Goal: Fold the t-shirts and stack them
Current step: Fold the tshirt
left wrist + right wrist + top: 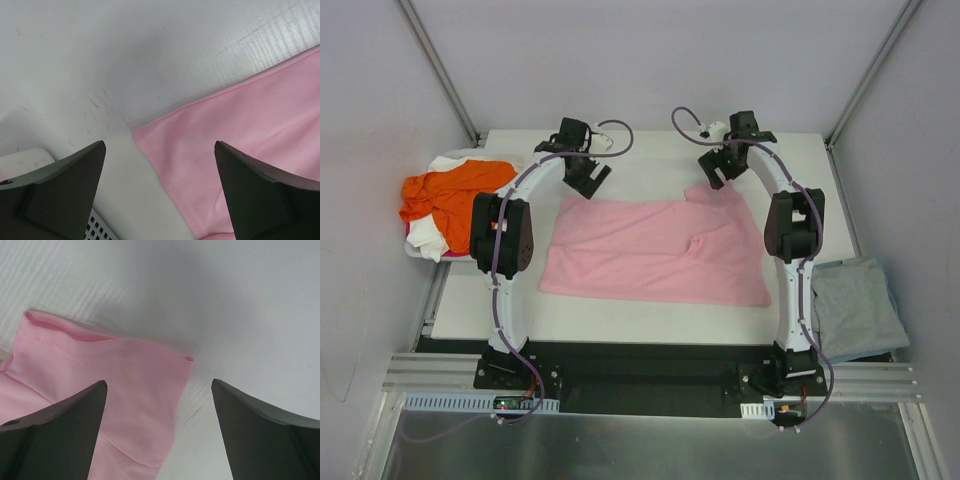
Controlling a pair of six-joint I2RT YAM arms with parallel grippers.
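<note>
A light pink t-shirt (655, 250) lies spread flat in the middle of the white table (650, 320). My left gripper (585, 178) hovers open above its far left corner, and in the left wrist view that corner (240, 130) lies between the spread fingers of the left gripper (160, 145). My right gripper (720, 168) is open above the far right sleeve. The right wrist view shows the sleeve (100, 360) under the right gripper (159, 382), nothing pinched. An orange t-shirt (450, 190) lies crumpled on a white one (435, 240) at the left. A grey-blue t-shirt (855, 305) lies folded at the right.
The orange and white shirts rest in a white bin (415, 250) off the table's left edge. The grey-blue shirt sits beyond the table's right edge. Grey walls with metal corner posts (440, 70) close in the back and sides.
</note>
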